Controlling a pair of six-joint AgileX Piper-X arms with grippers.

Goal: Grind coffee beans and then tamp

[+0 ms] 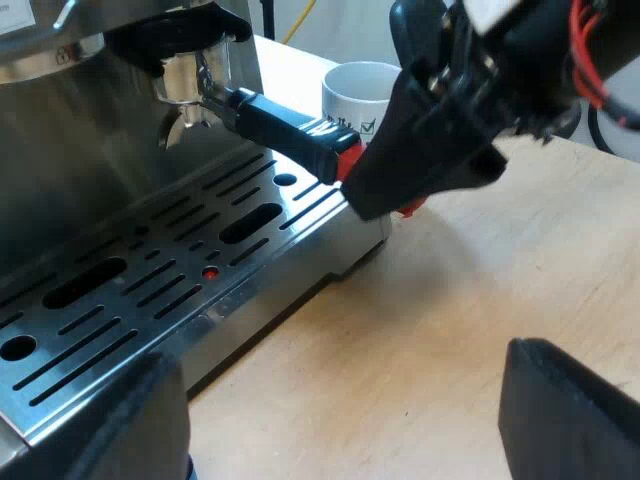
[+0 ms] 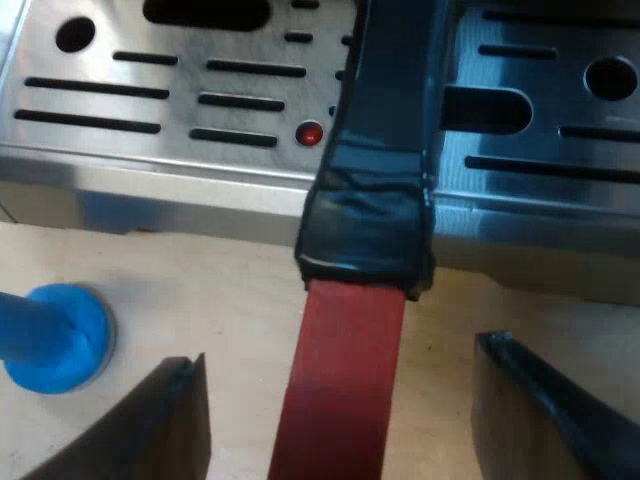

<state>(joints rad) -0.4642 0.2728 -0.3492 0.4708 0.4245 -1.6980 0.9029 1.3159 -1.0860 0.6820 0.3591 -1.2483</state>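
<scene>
The metal holder is locked into the espresso machine's front. Its dark handle juts out over the drip tray and ends in red. My right gripper is open, one finger on each side of the red end, with gaps showing between the fingers and the handle. From the left wrist view, that right gripper covers the handle's tip. My left gripper is open and holds nothing, low over the wooden table by the drip tray's edge. A blue tamper stands on the table near the tray.
A white mug stands on the table beyond the handle, close to the right arm. The slotted steel drip tray has a red marker in it. Bare wooden table spreads out from the machine.
</scene>
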